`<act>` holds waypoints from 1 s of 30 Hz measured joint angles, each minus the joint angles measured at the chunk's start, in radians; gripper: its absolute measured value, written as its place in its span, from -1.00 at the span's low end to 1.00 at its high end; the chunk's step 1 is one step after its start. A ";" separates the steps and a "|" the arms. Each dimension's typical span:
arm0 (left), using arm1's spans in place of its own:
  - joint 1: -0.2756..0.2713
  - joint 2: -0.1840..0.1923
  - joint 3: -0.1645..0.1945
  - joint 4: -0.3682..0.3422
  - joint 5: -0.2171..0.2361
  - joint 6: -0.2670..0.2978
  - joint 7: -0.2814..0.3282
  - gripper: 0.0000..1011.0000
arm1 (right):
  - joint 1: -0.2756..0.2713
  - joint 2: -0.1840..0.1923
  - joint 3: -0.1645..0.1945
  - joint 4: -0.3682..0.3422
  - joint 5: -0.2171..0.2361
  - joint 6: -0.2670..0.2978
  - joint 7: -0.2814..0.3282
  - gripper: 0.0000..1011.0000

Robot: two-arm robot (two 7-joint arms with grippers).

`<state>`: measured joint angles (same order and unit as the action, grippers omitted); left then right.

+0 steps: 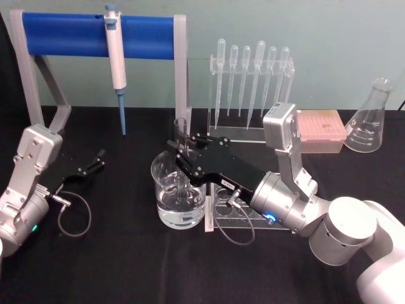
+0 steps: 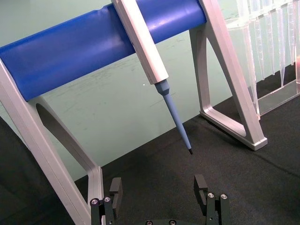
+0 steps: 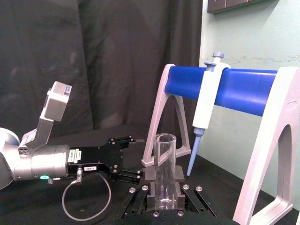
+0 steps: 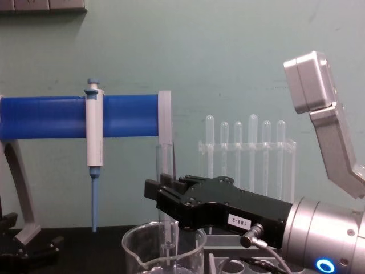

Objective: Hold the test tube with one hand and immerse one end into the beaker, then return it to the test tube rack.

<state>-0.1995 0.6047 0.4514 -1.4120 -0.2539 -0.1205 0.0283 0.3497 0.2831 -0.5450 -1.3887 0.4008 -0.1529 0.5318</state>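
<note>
Test tube rack: nearest to us, the clear test tube rack [image 1: 221,212] lies on the black table [image 1: 126,266], tucked under the wrist of the right pincer, just back from its fingertips.
Right pincer: the right pincer [image 1: 181,151] stretches forward and leftward over that rack, and it is clenched on the test tube. In the right wrist view a grey pad [image 3: 179,174] presses in on each side of the glass.
Test tube: the test tube [image 1: 180,130] stands upright in that grip. Its open rim pokes up above the fingers and its rounded end drops below them, down inside the beaker. Whether the tip meets the liquid is too hard to make out.
Beaker: the beaker [image 1: 163,190] is straight beneath the right pincer's fingertips. It stands on the table with clear liquid in its lower part, just beside the rack's left end.
Left pincer: well off to the left of the working one, the left pincer [image 1: 93,163] sits low over the table. It is released, and in the left wrist view its fingers [image 2: 115,187] are spread wide with nothing between them.
Pipettor: beyond both pincers, the white-and-blue pipettor [image 1: 115,57] hangs tip-down from the blue-barred stand [image 1: 63,35], dead ahead of the left pincer.
Pipettes: behind the right pincer, a row of thin pipettes [image 1: 253,69] stands bulbs-up in a clear holder.
Far right: past the right pincer's arm are a pink box [image 1: 319,126] and a conical flask [image 1: 370,120].
</note>
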 joint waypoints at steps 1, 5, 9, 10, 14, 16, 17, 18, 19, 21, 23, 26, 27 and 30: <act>0.000 0.000 0.000 0.000 0.000 0.000 0.000 0.98 | 0.000 0.000 0.000 0.000 0.000 0.000 0.000 -0.55; 0.000 0.000 0.000 0.000 0.000 0.000 0.000 0.98 | 0.000 0.000 0.000 0.000 0.000 0.000 0.000 -0.55; 0.000 0.000 0.000 0.000 0.000 0.000 0.000 0.98 | 0.000 0.000 0.000 0.000 0.000 0.000 0.000 -0.55; 0.000 0.000 0.000 0.000 0.000 0.000 0.000 0.98 | 0.000 0.000 0.000 0.000 0.000 0.000 0.000 -0.55; 0.000 0.000 0.000 0.000 0.000 0.000 0.000 0.98 | 0.000 0.000 0.000 0.000 0.000 0.000 0.000 -0.55; 0.000 0.000 0.000 0.000 0.000 0.000 0.000 0.98 | 0.000 0.000 0.000 0.000 0.000 0.000 0.000 -0.55; 0.000 0.000 0.000 0.000 0.000 0.000 0.000 0.98 | 0.000 0.000 0.000 0.000 0.000 0.000 0.000 -0.55; 0.000 0.000 0.000 0.000 0.000 0.000 0.000 0.98 | 0.000 0.000 0.000 0.000 0.000 0.000 0.000 -0.55; 0.000 0.000 0.000 0.000 0.000 0.000 0.000 0.98 | 0.000 0.000 0.000 0.000 0.000 0.000 0.000 -0.55; 0.000 0.000 0.000 0.000 0.000 0.000 0.000 0.98 | 0.000 0.000 0.000 0.000 0.000 0.000 0.000 -0.55; 0.000 0.000 0.000 0.000 0.000 0.000 0.000 0.98 | 0.000 0.000 0.000 0.000 0.000 0.000 0.000 -0.55; 0.000 0.000 0.000 0.000 0.000 0.000 0.000 0.98 | 0.000 0.000 0.000 0.000 0.000 0.000 0.000 -0.55; 0.000 0.000 0.000 0.000 0.000 0.000 0.000 0.98 | 0.000 0.000 0.000 0.000 0.000 0.000 0.000 -0.55; 0.000 0.000 0.000 0.000 0.000 0.000 0.000 0.98 | 0.000 0.000 0.000 0.000 0.000 0.000 0.000 -0.55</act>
<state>-0.1995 0.6047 0.4514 -1.4120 -0.2539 -0.1205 0.0283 0.3498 0.2831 -0.5449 -1.3887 0.4009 -0.1529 0.5318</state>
